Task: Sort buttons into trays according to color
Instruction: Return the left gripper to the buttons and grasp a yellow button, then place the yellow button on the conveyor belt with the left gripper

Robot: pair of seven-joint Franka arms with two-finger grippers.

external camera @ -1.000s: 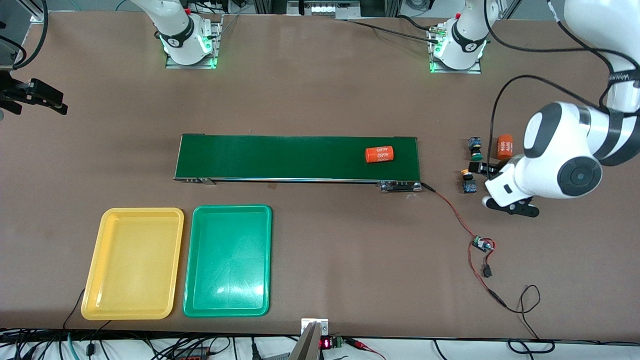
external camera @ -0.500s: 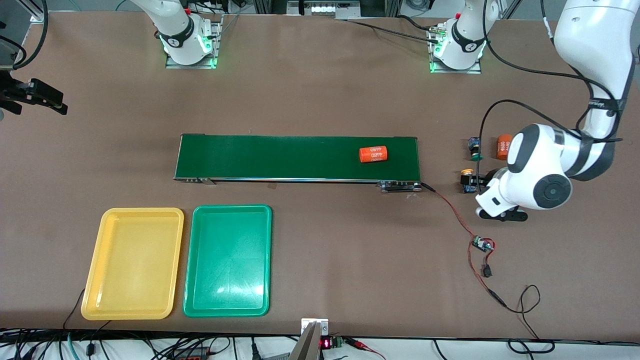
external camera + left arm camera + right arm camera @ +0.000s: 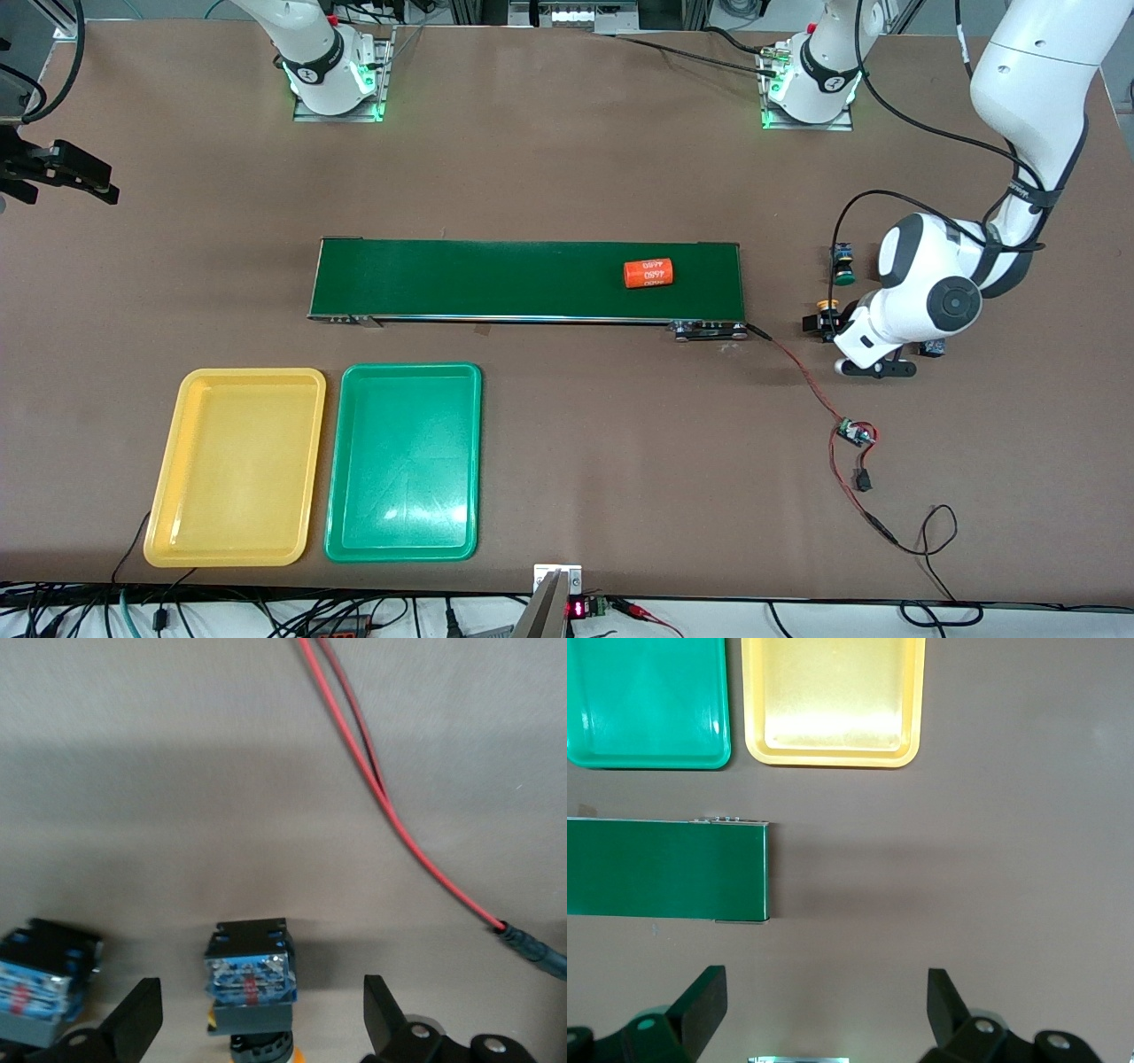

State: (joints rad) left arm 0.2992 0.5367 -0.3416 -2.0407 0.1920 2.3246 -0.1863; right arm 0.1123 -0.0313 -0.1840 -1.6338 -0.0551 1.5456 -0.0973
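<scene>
My left gripper [image 3: 831,324] is open and low over the table past the belt's end, at the left arm's end. A yellow-capped button [image 3: 828,307] lies on its side between the fingers [image 3: 133,1020], touching neither. Its blue-black body [image 3: 250,973] faces the wrist camera. A green-capped button [image 3: 842,268] lies a little farther from the front camera. Another blue-bodied button [image 3: 44,988] lies beside the gripper and peeks out under the wrist [image 3: 930,347]. The yellow tray [image 3: 235,467] and green tray [image 3: 403,461] stand empty. My right gripper [image 3: 824,979] waits open, high over the table.
An orange numbered cylinder [image 3: 648,273] lies on the long dark-green belt [image 3: 496,279]. A red cable [image 3: 802,372] runs from the belt's end to a small circuit board [image 3: 855,433]. The right wrist view shows the belt's end [image 3: 664,868] and both trays [image 3: 833,700].
The left arm has swung toward the belt and come down, bringing its open gripper around the yellow-capped button. The orange cylinder has moved along the belt toward the right arm's end.
</scene>
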